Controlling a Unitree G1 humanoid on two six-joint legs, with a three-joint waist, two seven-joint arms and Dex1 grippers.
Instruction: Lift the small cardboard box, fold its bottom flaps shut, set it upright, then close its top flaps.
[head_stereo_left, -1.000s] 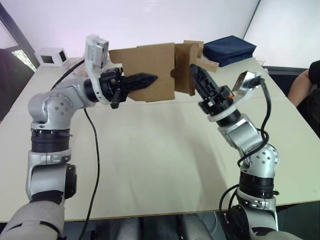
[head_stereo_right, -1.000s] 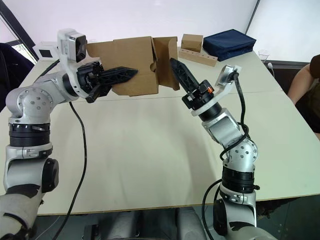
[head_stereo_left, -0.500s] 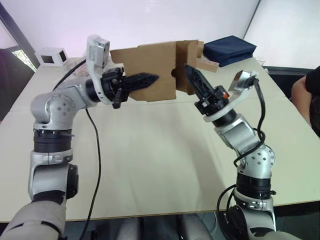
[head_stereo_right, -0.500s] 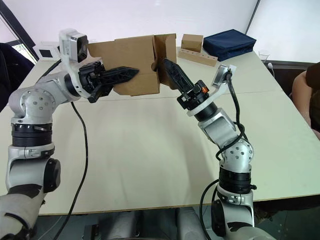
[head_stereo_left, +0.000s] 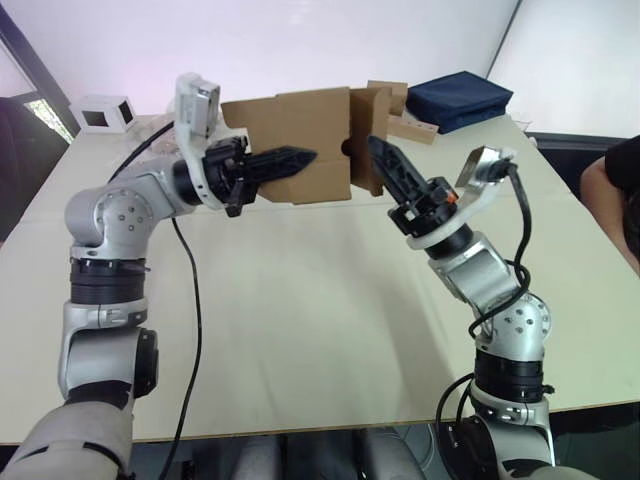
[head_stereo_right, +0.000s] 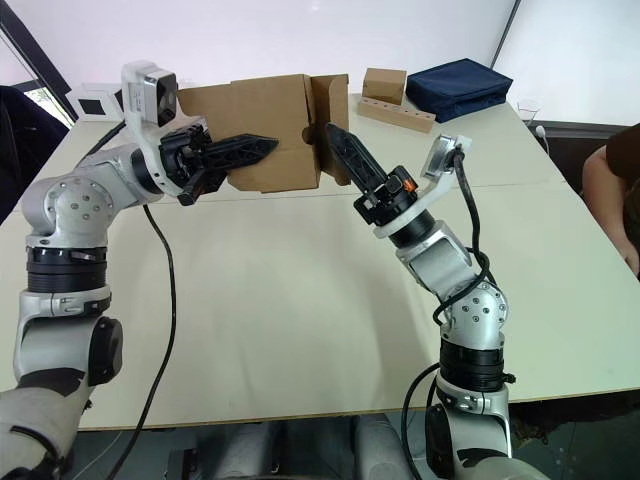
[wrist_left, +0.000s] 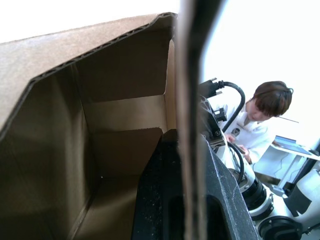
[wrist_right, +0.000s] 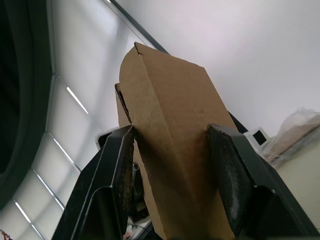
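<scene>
Now the right end effector (head_stereo_left: 386, 163) is pressing in closer against the small cardboard box (head_stereo_left: 300, 145) than it was a second ago, its black fingers having slid from beside the open end to straddle a loose flap (wrist_right: 170, 145) there; in the right wrist view that flap is standing between the two fingers, which are apart with the cardboard between them, not yet pinched flat. That suggests the bottom-flap folding is just getting under way, with none of the flaps tucked so far. The left end effector (head_stereo_left: 290, 160) is holding the box aloft above the far half of the bench (head_stereo_left: 300, 330), unchanged in place, clamped on one wall: in the left wrist view one finger (wrist_left: 160, 200) is lying inside the hollow box and the wall edge is running up between the fingers. From the right end effector the box is sitting at about ten o'clock, touching the fingertips; from the left one it is at about two o'clock. Behind, at one o'clock, a dark blue case (head_stereo_left: 458, 98) is lying on the bench.
</scene>
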